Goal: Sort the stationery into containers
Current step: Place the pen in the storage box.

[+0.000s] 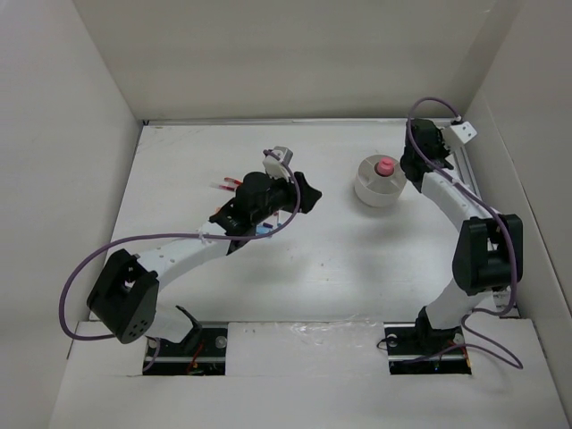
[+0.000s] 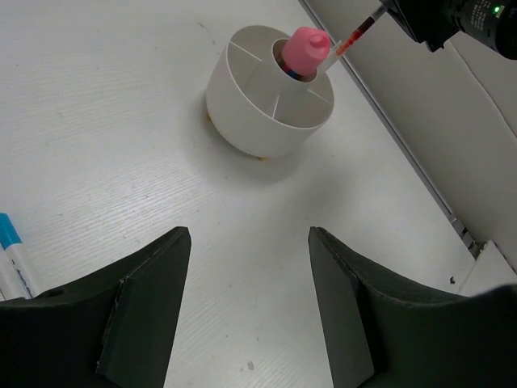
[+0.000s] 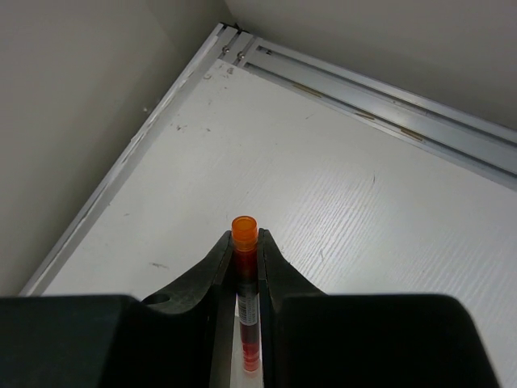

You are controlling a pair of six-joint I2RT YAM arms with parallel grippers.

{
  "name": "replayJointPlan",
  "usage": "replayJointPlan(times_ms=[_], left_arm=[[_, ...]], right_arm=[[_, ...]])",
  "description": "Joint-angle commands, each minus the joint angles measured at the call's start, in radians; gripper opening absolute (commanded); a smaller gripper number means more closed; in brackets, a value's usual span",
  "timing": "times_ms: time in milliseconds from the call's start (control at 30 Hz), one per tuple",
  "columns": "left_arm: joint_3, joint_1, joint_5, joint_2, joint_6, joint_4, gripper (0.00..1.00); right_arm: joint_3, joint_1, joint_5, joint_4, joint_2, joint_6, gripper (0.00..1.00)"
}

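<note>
At far left, flat on the white table (image 2: 121,162), white markers (image 2: 12,267), one with a blue cap, just beside the left gripper (image 2: 249,242), its black fingers spread apart, empty, facing the tub from well apart. Towards the middle, upright on the table, a round white plastic tub with inner dividers (image 2: 258,121), a pink-topped piece (image 2: 305,50) sticking up from its centre. At right, near the table's corner, the right gripper (image 3: 245,250) clamped on a thin red pen with an orange end (image 3: 245,229), pen tip close to the pink top; contact impossible to tell.
</note>
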Motion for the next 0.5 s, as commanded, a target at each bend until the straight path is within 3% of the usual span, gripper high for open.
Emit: replayJointPlan(times_ms=[0, 233, 467], left_arm=[[-0.005, 0.002, -0.029, -0.015, 0.0, 0.004, 0.57], [0.026, 0.002, -0.124, 0.007, -0.009, -0.06, 0.55], [0.104, 0.002, -0.321, 0.079, -0.052, -0.2, 0.53]], right_arm=[[0.065, 0.0, 0.054, 0.041, 0.032, -0.021, 0.0], [0.075, 0.042, 0.085, 0.041, 0.095, -0.021, 0.0], [0.085, 0.063, 0.063, 0.041, 0.095, -0.021, 0.15]])
